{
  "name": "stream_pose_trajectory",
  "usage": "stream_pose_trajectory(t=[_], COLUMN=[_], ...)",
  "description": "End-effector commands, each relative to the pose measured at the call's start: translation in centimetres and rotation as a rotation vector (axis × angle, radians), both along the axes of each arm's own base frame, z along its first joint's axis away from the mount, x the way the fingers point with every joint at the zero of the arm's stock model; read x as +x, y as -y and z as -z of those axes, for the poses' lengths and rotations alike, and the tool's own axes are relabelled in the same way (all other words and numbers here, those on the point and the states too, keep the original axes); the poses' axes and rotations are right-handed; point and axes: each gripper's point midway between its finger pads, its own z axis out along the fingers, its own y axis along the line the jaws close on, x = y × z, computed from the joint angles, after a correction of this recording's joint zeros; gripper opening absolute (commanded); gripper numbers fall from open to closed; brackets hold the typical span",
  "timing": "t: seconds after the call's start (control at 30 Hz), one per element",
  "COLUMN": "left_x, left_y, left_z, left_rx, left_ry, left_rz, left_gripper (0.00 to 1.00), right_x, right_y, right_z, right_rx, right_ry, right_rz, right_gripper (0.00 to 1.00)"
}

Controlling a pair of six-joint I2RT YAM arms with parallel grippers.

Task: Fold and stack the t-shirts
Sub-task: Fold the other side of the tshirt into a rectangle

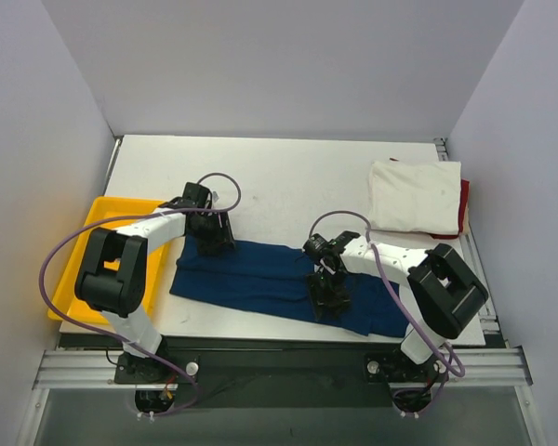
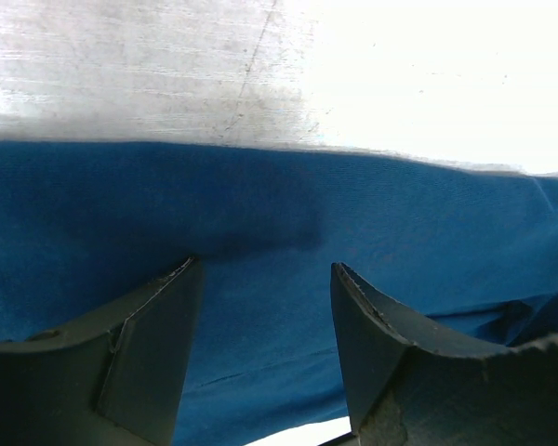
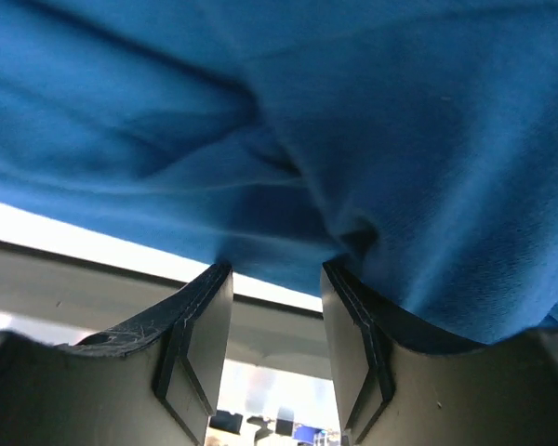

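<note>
The navy blue t-shirt (image 1: 260, 279) lies as a long folded band across the near half of the table. My left gripper (image 1: 214, 240) stands on its far left end, and in the left wrist view my left gripper (image 2: 265, 271) is open with blue cloth (image 2: 260, 204) under the tips. My right gripper (image 1: 330, 299) is at the shirt's near edge right of the middle. In the right wrist view my right gripper (image 3: 275, 274) is open with the cloth's edge (image 3: 288, 223) at the fingertips and nothing between the pads. The folded cream-white t-shirt (image 1: 414, 195) lies on the red t-shirt (image 1: 462, 206) at the back right.
The yellow tray (image 1: 79, 269) sits at the table's left edge beside the left arm. White walls close in the table at the back and on both sides. Bare tabletop (image 1: 279, 181) shows behind the navy shirt.
</note>
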Motion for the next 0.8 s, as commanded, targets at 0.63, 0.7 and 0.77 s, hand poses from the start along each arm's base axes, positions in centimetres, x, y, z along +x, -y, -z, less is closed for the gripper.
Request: stream_pose_trajectory(t=[0.63,0.7,0.77], left_x=[-0.5,-0.7,-0.8], left_y=[0.6,0.5,0.5], left_z=[1.6,1.8,1.8], left_rx=[-0.033,-0.03,-0.03], left_ry=[0.011,0.007,0.007], left_rz=[0.065,0.064,0.064], left_gripper=[0.68,0.68,0.68], right_x=[2.6,2.5,2.5], right_y=[7.3,7.6,7.8], right_z=[-2.4,-2.2,-2.1], right_rx=[-0.401,-0.424,-0.439], right_ry=[0.279,0.271,0.27], right_rz=[0.191,0.186,0.182], right_gripper=[0.47,0.47,0.47])
